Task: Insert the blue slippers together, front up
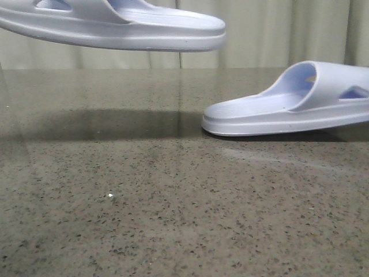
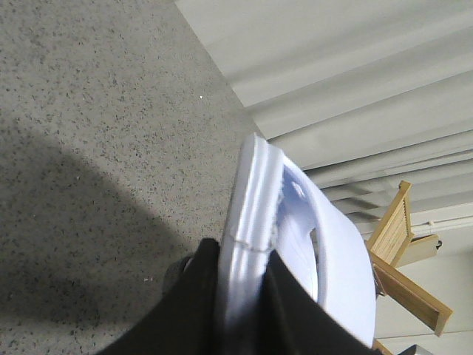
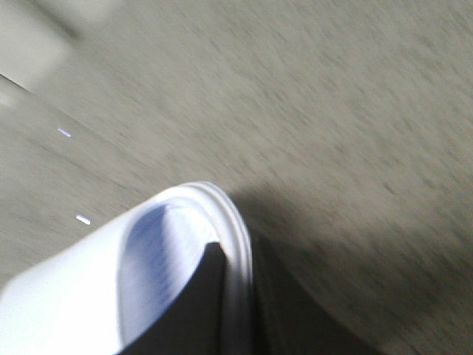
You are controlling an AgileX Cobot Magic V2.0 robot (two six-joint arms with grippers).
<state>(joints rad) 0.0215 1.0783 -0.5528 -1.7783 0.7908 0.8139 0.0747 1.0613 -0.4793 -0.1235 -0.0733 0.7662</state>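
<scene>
Both slippers, the raised one [image 1: 115, 26] and the one near the bench's right edge [image 1: 288, 104], are coloured a very pale blue-lilac, almost white, with a deeper blue seen inside the straps and fine ribbing on the footbeds. The bench [image 1: 144, 219] is patterned as grey-olive stone speckled with black and pale flecks, with a dark shadow band across it. Black fingers [image 2: 199, 303] are seen on the left end effector [image 2: 240, 296]. The curtain [image 1: 277, 34] is pale cream. A light wooden frame [image 2: 403, 251] is seen.
</scene>
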